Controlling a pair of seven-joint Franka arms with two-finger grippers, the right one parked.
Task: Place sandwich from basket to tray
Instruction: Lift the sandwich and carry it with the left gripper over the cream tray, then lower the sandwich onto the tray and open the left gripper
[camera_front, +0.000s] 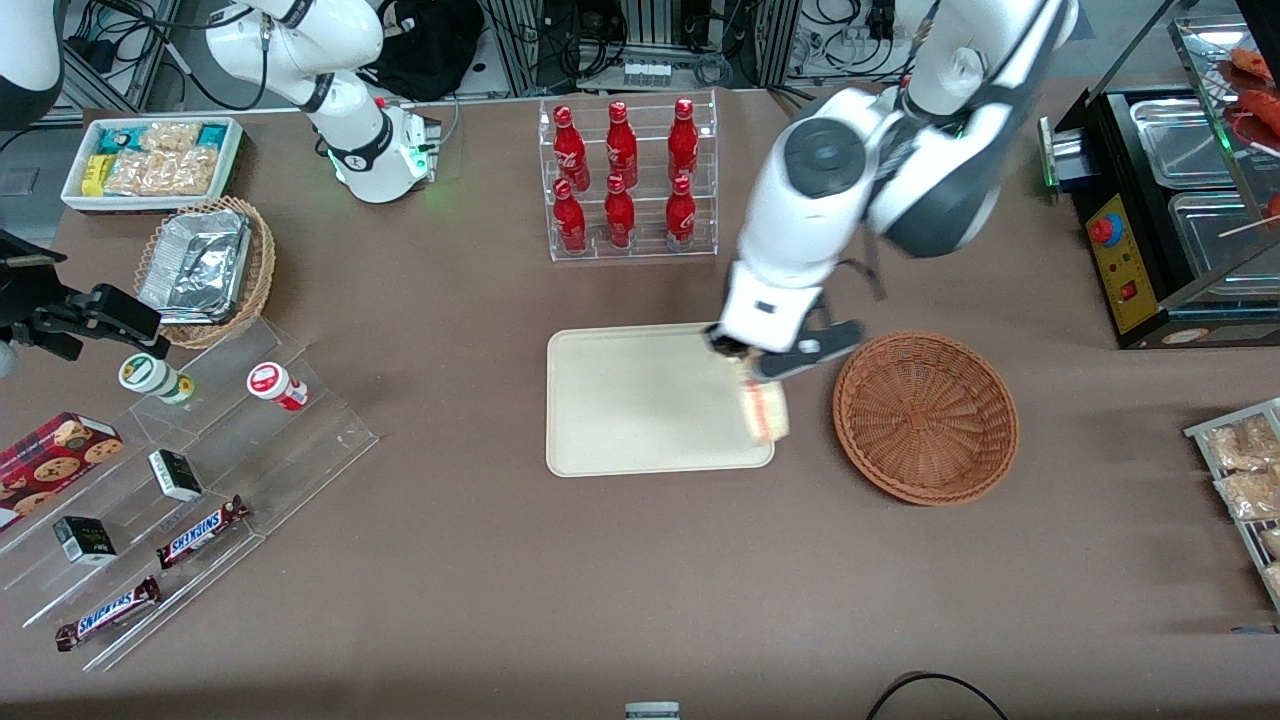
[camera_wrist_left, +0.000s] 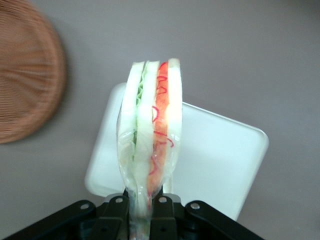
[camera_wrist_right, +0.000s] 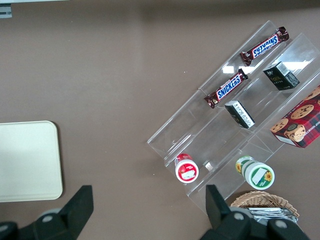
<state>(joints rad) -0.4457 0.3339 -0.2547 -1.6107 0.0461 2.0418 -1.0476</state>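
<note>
The triangular white-bread sandwich (camera_wrist_left: 152, 132) with red and green filling, wrapped in clear film, hangs in the air, pinched at one end between the fingers of the left arm's black gripper (camera_wrist_left: 146, 207). It is above the edge of the flat cream-white rectangular tray (camera_front: 640, 400), beside the round reddish-brown wicker basket (camera_front: 926, 415).

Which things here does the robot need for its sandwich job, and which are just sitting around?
For the job:
- sandwich, clamped in the end effector over the tray's edge
- tray, bare
- basket, empty

Just lying about:
- red bottles in a clear rack
- Snickers bars
- cookie box
- foil container
</note>
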